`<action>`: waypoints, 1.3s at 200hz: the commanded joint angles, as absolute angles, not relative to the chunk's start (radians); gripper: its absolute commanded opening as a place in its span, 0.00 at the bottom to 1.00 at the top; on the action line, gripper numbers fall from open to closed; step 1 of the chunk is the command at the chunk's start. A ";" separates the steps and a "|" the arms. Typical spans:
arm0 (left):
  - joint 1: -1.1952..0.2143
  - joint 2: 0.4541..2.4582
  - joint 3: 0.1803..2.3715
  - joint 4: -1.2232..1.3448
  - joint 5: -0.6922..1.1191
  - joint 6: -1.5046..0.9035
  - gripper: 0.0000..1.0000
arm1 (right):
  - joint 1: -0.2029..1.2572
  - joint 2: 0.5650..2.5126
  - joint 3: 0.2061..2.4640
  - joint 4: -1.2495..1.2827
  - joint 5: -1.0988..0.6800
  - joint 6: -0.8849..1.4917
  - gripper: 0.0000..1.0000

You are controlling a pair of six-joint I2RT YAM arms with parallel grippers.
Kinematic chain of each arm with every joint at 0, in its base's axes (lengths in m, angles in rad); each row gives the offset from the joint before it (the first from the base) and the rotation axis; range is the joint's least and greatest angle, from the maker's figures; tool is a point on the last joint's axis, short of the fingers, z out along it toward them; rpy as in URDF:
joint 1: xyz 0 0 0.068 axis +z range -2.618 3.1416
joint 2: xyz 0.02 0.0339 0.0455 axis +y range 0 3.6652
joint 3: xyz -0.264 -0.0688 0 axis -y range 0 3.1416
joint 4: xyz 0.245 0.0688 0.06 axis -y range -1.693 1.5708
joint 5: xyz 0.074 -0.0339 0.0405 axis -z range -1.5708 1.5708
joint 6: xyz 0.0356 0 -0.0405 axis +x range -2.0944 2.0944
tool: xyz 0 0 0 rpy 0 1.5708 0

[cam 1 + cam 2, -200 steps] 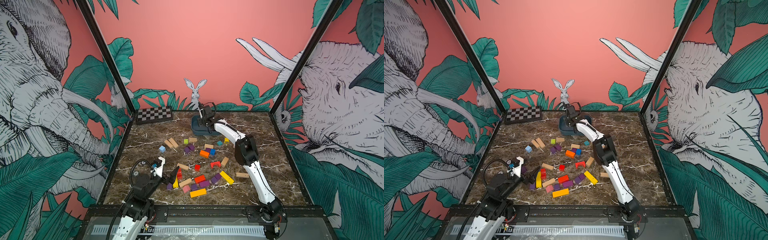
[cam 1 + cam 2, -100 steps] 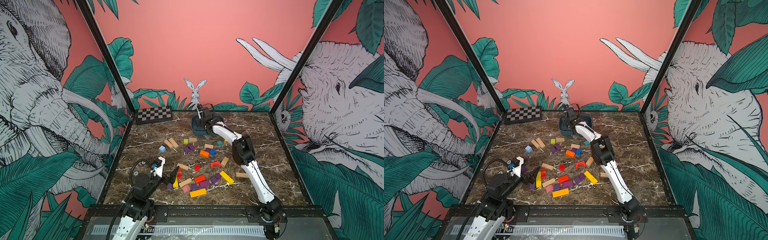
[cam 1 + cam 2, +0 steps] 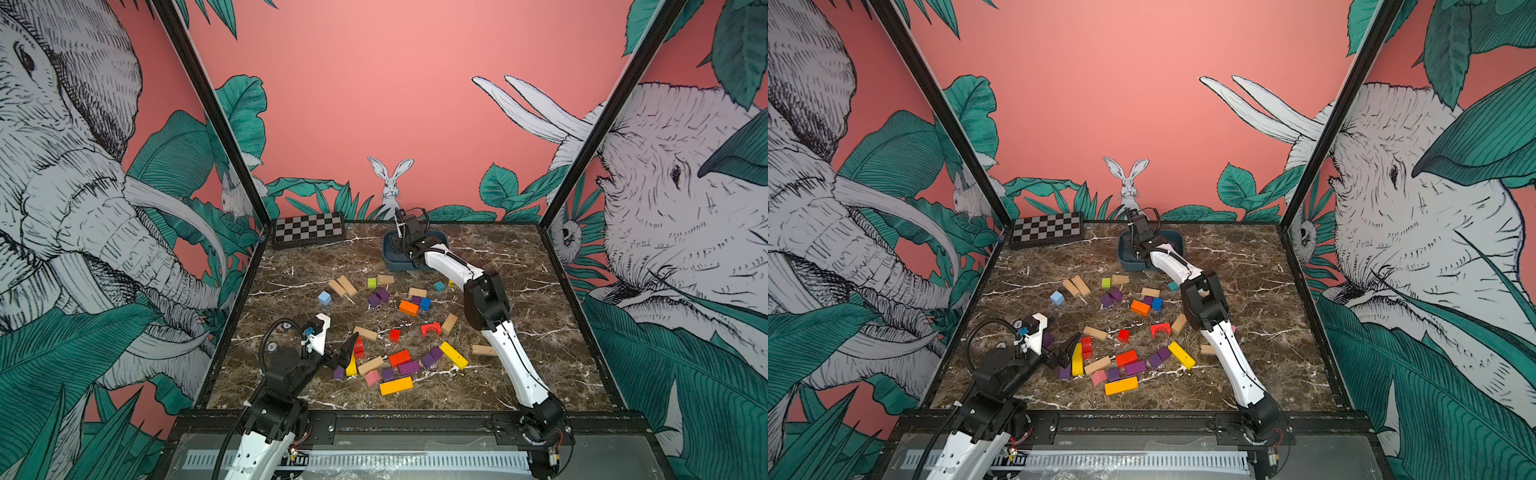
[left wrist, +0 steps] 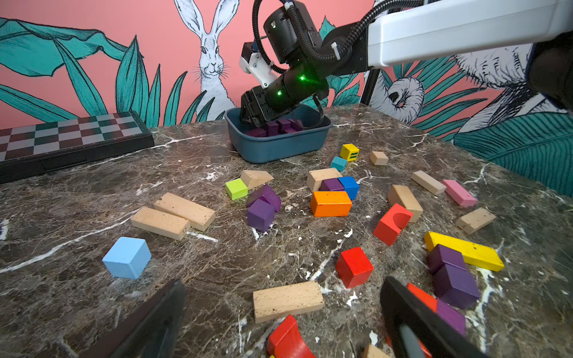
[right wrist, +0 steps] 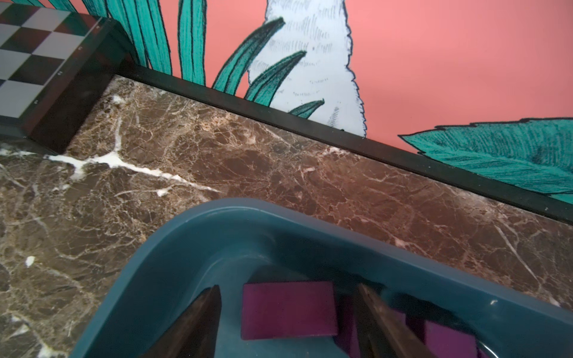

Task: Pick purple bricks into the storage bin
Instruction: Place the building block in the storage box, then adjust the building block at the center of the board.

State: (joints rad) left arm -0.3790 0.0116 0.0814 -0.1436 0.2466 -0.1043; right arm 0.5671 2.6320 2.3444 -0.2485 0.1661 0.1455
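The storage bin (image 3: 390, 259) (image 3: 1125, 261) stands at the back middle of the table with several purple bricks (image 4: 279, 127) inside. My right gripper (image 5: 287, 288) (image 4: 248, 119) reaches down into it and is open. One purple brick (image 5: 288, 310) lies on the bin floor between its fingers, with a gap on each side. More purple bricks lie loose on the table (image 3: 378, 297) (image 3: 409, 368) (image 4: 454, 279). My left gripper (image 4: 282, 283) (image 3: 338, 353) hovers wide open low at the front left, holding nothing.
A checkerboard box (image 3: 308, 229) lies at the back left. Mixed blocks are scattered mid-table: an orange block (image 3: 408, 307), a yellow bar (image 3: 454, 354), a light blue cube (image 3: 324, 297), and a wooden block (image 4: 286, 300) and a red arch (image 4: 288, 338) by the left fingers.
The right arm's elbow has shifted a little to the left while the gripper stays in the bin, and its jaws have widened off the purple brick. The left arm has not moved.
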 commanded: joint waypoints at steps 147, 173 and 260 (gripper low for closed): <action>-0.381 0.005 0.070 -0.124 0.250 -0.102 0.99 | 0.601 1.970 1.554 0.006 0.102 -0.012 0.99; -0.381 0.006 0.069 -0.122 0.250 -0.101 0.99 | 0.654 1.805 1.375 -0.085 0.154 -0.032 1.00; -0.382 0.005 0.066 -0.109 0.263 -0.109 0.99 | 0.957 1.378 0.968 -0.470 0.295 0.183 0.75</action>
